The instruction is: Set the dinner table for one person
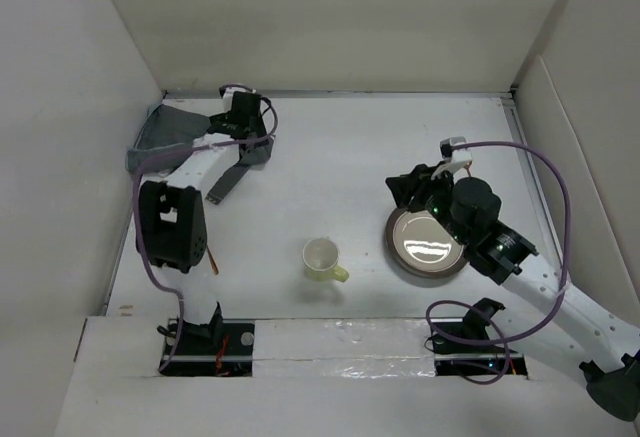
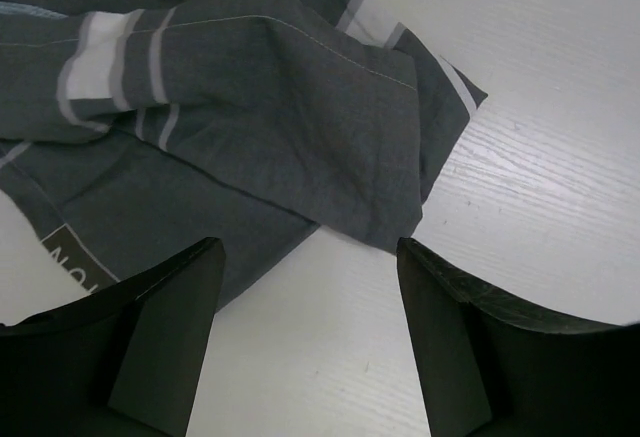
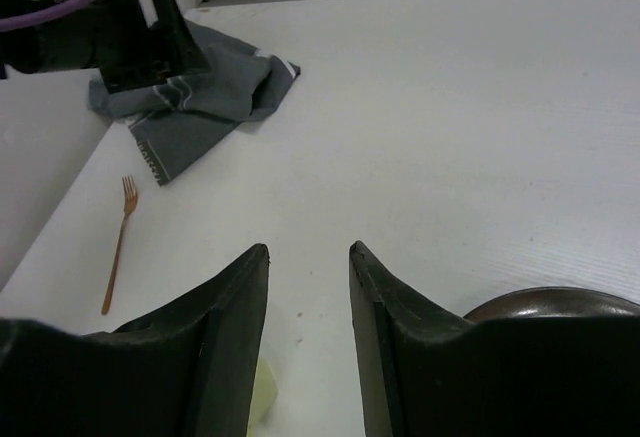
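Observation:
The dinner table is a white top with white walls. A crumpled dark grey placemat with white stripes lies at its far left corner, also in the left wrist view and the right wrist view. My left gripper is open and empty, low over bare table at the cloth's near edge. A brown plate lies at the right. My right gripper is open and empty, over the plate's far left rim. A pale yellow cup stands in the middle front. A copper fork lies front left.
The left arm's dark elbow housing hangs over the front left, next to the fork. White walls close in the left, far and right sides. The arm bases and purple cables sit along the near edge.

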Available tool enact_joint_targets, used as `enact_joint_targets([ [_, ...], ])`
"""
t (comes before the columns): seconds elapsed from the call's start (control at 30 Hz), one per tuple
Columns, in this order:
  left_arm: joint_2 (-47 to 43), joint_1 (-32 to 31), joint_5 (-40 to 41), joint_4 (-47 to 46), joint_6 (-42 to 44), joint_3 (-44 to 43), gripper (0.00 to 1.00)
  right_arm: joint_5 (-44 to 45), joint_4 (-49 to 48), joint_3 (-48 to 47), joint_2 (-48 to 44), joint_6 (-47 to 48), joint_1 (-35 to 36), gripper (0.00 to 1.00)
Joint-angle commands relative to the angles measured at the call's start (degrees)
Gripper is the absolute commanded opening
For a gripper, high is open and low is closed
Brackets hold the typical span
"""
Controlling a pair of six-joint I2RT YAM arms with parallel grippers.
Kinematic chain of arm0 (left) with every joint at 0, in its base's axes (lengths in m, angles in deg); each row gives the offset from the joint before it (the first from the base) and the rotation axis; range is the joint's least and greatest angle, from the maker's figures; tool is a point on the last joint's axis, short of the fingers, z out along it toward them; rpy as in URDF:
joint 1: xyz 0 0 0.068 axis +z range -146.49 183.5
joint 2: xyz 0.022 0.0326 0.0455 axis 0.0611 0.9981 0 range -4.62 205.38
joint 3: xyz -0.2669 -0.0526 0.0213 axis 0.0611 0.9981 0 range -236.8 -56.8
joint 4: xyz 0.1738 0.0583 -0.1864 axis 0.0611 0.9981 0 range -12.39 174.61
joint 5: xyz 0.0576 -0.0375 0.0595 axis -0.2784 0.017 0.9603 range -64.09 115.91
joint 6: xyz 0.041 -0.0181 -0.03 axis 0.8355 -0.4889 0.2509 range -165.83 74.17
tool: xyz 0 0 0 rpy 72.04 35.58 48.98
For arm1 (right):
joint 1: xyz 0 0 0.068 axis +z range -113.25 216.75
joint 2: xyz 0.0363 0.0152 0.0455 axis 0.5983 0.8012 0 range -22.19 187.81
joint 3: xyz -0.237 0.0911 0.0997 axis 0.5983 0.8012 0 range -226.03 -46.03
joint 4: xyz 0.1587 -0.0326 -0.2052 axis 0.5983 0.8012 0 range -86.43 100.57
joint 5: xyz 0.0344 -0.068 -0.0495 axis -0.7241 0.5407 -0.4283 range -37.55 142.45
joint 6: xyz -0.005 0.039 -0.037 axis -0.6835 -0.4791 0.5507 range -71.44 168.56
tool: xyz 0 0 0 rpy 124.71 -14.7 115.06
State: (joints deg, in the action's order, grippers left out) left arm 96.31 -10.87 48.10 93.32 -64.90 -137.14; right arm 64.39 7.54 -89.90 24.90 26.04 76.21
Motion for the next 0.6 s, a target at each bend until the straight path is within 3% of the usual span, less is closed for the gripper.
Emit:
enact_joint_targets([
  [0.0, 3.4, -2.8, 3.2, 0.5, 2.5, -5.4, 0.67, -1.7, -3.3, 0.7, 0.1, 0.2, 0.4, 0.44],
  [0.3, 15.5, -5.8, 7.8, 2.1, 4.9, -12.8, 0.64, -2.6, -1.7, 1.6, 1.0, 1.0, 0.4, 0.44],
  [0.4, 20.6, -7.9, 13.0, 5.4, 5.8, -16.5, 0.54, 0.3, -1.5, 1.7, 0.4, 0.8, 0.4, 0.45],
  [0.57, 20.4, -8.0, 14.9, 5.3, 5.6, -16.0, 0.53, 0.9, -1.3, 1.5, 0.9, 0.8, 0.4, 0.45],
])
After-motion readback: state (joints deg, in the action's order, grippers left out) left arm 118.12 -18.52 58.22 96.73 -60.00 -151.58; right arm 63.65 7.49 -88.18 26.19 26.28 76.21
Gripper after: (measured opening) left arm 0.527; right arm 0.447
